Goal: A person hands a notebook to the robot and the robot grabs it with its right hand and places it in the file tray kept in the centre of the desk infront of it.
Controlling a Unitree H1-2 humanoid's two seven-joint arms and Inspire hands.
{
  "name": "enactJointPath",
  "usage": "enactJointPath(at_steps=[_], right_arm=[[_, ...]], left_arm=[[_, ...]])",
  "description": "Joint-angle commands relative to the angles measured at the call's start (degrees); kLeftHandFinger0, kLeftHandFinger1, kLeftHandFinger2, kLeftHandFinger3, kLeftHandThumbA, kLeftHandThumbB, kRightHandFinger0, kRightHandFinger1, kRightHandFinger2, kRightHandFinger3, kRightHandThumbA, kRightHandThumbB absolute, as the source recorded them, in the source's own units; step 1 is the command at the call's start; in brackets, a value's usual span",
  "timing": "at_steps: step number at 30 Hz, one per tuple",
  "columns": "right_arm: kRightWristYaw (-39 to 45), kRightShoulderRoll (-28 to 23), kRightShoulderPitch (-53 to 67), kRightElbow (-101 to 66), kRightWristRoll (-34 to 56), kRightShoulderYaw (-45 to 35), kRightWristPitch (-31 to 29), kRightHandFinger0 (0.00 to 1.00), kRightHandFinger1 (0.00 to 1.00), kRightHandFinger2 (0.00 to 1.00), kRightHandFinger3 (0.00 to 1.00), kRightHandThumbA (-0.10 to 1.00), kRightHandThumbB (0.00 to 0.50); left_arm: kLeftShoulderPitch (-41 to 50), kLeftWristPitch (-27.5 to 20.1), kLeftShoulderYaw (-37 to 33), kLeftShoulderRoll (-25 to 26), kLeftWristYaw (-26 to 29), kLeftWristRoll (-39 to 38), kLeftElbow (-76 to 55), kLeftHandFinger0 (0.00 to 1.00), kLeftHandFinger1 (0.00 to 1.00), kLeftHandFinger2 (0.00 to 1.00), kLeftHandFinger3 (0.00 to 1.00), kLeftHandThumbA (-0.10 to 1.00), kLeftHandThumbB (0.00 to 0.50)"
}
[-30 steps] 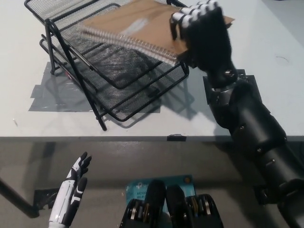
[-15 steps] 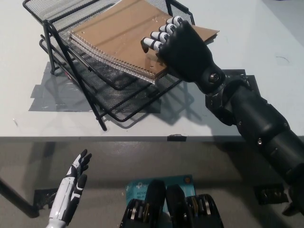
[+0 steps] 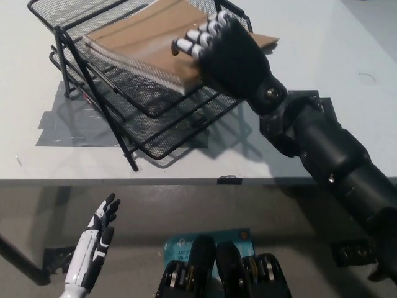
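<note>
A brown spiral-bound notebook [image 3: 146,46] lies across the upper tier of the black wire-mesh file tray [image 3: 139,108], its right end still sticking out past the tray's right rim. My black right hand [image 3: 226,53] is shut on that right end, fingers curled over the cover. My white left hand [image 3: 96,245] rests low at the lower left, below the desk's front edge, fingers spread and holding nothing.
The tray stands on a white desk [image 3: 322,74] over grey tape patches [image 3: 74,127]. A small black piece [image 3: 229,180] sits on the desk's front edge. A blue label [image 3: 205,242] lies on the floor below.
My right hand has pushed the notebook leftward and lower, further into the tray's upper tier. The left hand has not moved.
</note>
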Motion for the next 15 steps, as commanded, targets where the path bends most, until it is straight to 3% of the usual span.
enactJointPath(at_steps=[1, 4, 6, 7, 11, 14, 15], right_arm=[[-3.7, 3.0, -5.4, 1.8, 6.7, -4.8, 1.6, 0.0, 0.0, 0.17, 0.26, 0.71, 0.0], [-4.5, 3.9, -6.5, 4.3, 7.8, -6.6, 2.3, 0.0, 0.0, 0.22, 0.35, 0.73, 0.0], [-4.7, 4.1, -7.1, 5.4, 8.4, -7.7, 2.3, 0.0, 0.0, 0.21, 0.37, 0.8, 0.0], [-5.5, 4.4, -7.8, 6.6, 8.7, -8.3, 2.8, 0.0, 0.0, 0.17, 0.28, 0.89, 0.0], [-6.7, 4.8, -9.3, 8.8, 9.0, -9.3, 3.5, 0.0, 0.0, 0.1, 0.11, 0.97, 0.0], [-8.0, 5.2, -10.1, 10.8, 9.3, -9.2, 3.1, 0.0, 0.0, 0.08, 0.04, 0.98, 0.0], [-8.4, 5.5, -10.2, 11.4, 9.6, -9.0, 2.2, 0.0, 0.0, 0.09, 0.02, 0.94, 0.0]], left_arm=[[-0.3, -1.5, -0.7, 0.7, -0.3, 0.1, -2.0, 1.0, 1.0, 1.0, 1.0, 1.0, 0.31], [-0.1, -1.2, -0.8, 0.8, -0.2, 0.5, -2.3, 1.0, 1.0, 1.0, 1.0, 1.0, 0.313], [-0.2, -1.3, -0.9, 0.9, -0.2, 0.6, -2.2, 1.0, 1.0, 1.0, 1.0, 1.0, 0.307], [-0.3, -1.5, -1.0, 1.0, -0.1, 0.9, -2.1, 1.0, 1.0, 1.0, 1.0, 1.0, 0.305], [-0.5, -1.8, -1.1, 1.1, -0.1, 0.9, -2.0, 1.0, 1.0, 1.0, 1.0, 1.0, 0.31], [-0.5, -1.2, -1.2, 0.9, -0.3, 0.3, -2.2, 1.0, 1.0, 1.0, 1.0, 1.0, 0.323], [-0.5, -1.4, -1.2, 0.9, -0.1, 0.4, -2.2, 1.0, 1.0, 1.0, 1.0, 1.0, 0.317]])
